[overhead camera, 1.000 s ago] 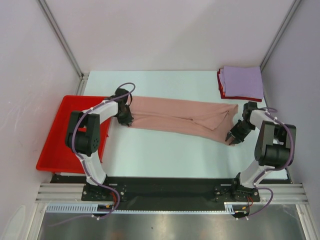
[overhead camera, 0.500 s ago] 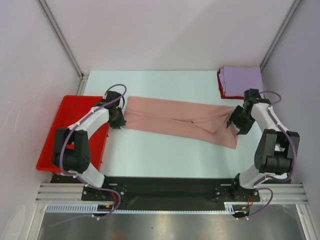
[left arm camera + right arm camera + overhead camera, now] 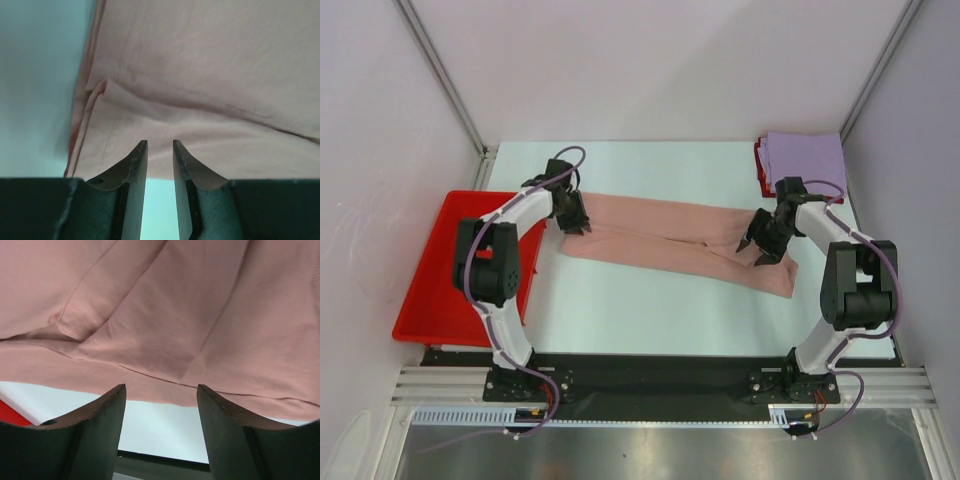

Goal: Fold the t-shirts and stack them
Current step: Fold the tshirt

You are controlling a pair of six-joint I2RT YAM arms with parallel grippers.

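The pale surface was crossed through its middle by the dusty-pink t-shirt. It lay flat as a long band, folded lengthwise, and ran from the left side slightly down towards the near right. The red tray was seen beside the surface's left edge, apart from the cloth. In the far right corner the lavender t-shirt was stacked, folded, on the red t-shirt, of which only an edge showed. This stack lay near the band's right end, and whether the two touched could not be told.

The left hand was held over the band's left end and the right hand over its right end. Both were released. In the left wrist view the fingers stood a little apart with bare surface between them, and in the right wrist view they were spread wide. Nothing was grasped by either.

The step in hand was judged to be the crosswise fold. It would be done well if every layer at an end were pinched together, not the top layer alone. This was advised because an overlapped flap and a raised pleat were seen close to the edges. The lifted end should be carried low and laid edge to edge, so that the bundle would match the stack's outline before being set there.
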